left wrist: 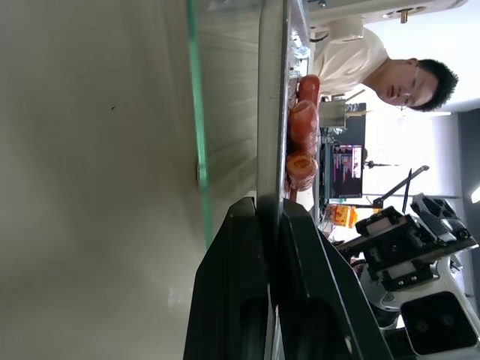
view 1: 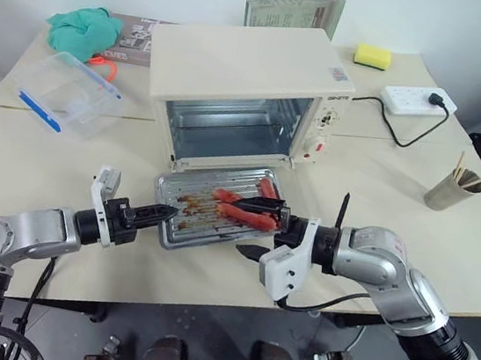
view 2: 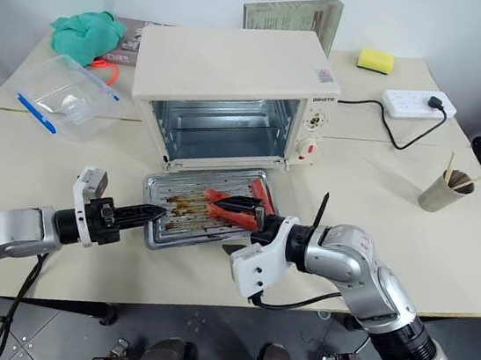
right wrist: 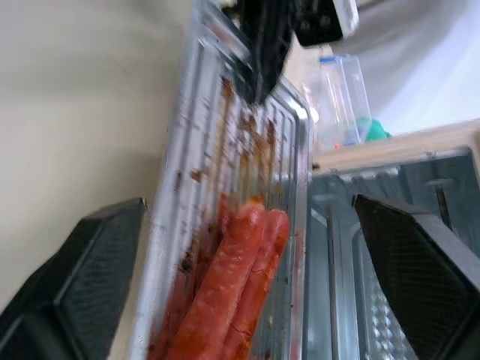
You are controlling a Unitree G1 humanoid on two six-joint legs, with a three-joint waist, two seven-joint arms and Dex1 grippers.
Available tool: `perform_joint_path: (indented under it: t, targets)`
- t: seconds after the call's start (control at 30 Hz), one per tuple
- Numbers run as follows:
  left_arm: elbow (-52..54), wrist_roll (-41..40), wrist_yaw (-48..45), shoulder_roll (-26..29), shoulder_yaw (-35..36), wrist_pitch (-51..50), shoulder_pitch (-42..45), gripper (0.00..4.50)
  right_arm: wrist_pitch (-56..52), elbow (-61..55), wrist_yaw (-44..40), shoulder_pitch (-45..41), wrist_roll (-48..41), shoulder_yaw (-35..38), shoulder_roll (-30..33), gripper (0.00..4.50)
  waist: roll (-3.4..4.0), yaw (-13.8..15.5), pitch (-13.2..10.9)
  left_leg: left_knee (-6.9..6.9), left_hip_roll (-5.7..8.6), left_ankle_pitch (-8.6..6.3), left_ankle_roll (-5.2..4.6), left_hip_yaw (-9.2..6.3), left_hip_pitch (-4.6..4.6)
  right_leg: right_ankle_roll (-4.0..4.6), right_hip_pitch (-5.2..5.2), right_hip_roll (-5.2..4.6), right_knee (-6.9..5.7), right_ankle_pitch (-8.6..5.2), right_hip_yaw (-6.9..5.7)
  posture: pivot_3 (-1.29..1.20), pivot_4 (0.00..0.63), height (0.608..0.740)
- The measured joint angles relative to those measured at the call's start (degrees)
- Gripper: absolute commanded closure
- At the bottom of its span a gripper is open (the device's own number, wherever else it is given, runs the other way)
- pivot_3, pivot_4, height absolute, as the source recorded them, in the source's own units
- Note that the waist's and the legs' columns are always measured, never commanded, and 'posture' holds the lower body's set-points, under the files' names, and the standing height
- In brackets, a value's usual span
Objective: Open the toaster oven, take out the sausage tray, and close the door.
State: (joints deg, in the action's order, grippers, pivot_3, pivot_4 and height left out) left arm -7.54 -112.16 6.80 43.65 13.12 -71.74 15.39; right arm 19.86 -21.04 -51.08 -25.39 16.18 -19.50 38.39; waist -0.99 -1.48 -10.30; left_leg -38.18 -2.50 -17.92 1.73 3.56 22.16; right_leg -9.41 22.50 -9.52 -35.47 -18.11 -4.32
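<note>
the sausage tray (view 1: 209,216) is held up above the open door (view 2: 204,220) just in front of the toaster oven (view 1: 247,92), its long axis running left to right between the 2 arms. the left gripper (view 1: 163,213) is pinching the tray's left rim; the right gripper (view 1: 261,229) is standing spread wide over its right end, holding nothing.

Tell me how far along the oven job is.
Done: the door is down and the sausage tray is out of the toaster oven, over the door. In hand: the left gripper is shut on the tray's edge; the right gripper is open by the sausages. Left: move the tray away, close the door.
</note>
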Motion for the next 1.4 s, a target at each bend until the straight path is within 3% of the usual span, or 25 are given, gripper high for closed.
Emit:
perform_joint_path:
  t: [0.43,0.6,0.8,0.9,1.07,1.27,1.4]
  targets:
    - [-0.2,0.0,-2.8,0.9,8.2,-3.6,-4.7,4.50,-4.3,-0.2,-14.3,0.1,-26.1,3.8,8.6,0.05,-0.01,-0.1,0.0,0.02,-0.01,0.00,-0.01,0.00,-0.01,0.00,0.00,0.00,0.02,0.00,0.00,0.00,0.150,0.740]
    - [0.2,0.0,-8.5,6.2,15.6,-6.2,-13.2,4.50,-8.7,7.1,-16.8,-1.0,-28.4,6.1,9.4,0.05,0.00,-0.1,0.0,0.03,-0.01,-0.02,-0.03,0.04,0.00,0.02,0.01,0.00,0.08,-0.01,0.01,0.00,0.150,0.740]
    - [2.2,0.1,-11.0,6.7,24.1,-5.8,-24.5,4.50,-14.2,14.6,-17.8,-3.8,-28.6,6.9,9.0,0.05,0.00,0.0,0.0,0.03,-0.04,-0.05,0.00,0.05,0.01,0.06,0.02,0.00,0.11,-0.03,0.01,0.00,0.150,0.740]
    - [5.6,0.1,-12.3,5.9,29.8,-4.8,-32.0,4.50,-15.6,21.5,-18.4,-6.8,-28.5,7.3,8.6,0.63,-0.01,-0.1,0.0,0.02,-0.06,-0.08,-0.01,0.13,0.01,0.10,0.02,0.00,0.20,-0.05,0.01,0.00,0.150,0.740]
    - [11.3,0.1,-13.2,0.0,37.1,-1.8,-42.0,4.50,-15.0,37.1,-17.6,-12.8,-28.4,11.3,6.1,2.28,0.01,-0.3,0.0,0.07,-0.16,-0.13,0.01,0.26,0.01,0.18,0.03,0.07,0.38,-0.06,0.01,0.00,0.150,0.740]
    - [16.1,0.1,-13.2,-5.6,43.5,3.3,-45.5,4.50,-12.8,49.2,-19.3,-16.8,-26.5,11.5,4.3,4.36,0.02,0.0,0.0,0.03,-0.16,-0.16,0.00,0.28,0.02,0.20,0.00,0.07,0.42,-0.06,0.01,0.00,0.150,0.740]
    - [18.2,0.1,-12.2,-10.2,45.3,6.3,-45.6,4.50,-10.8,56.1,-21.6,-17.1,-24.0,10.7,3.9,4.48,0.02,-0.2,0.0,0.02,-0.16,-0.18,0.00,0.30,0.02,0.20,-0.01,0.07,0.43,-0.06,0.01,0.00,0.150,0.740]
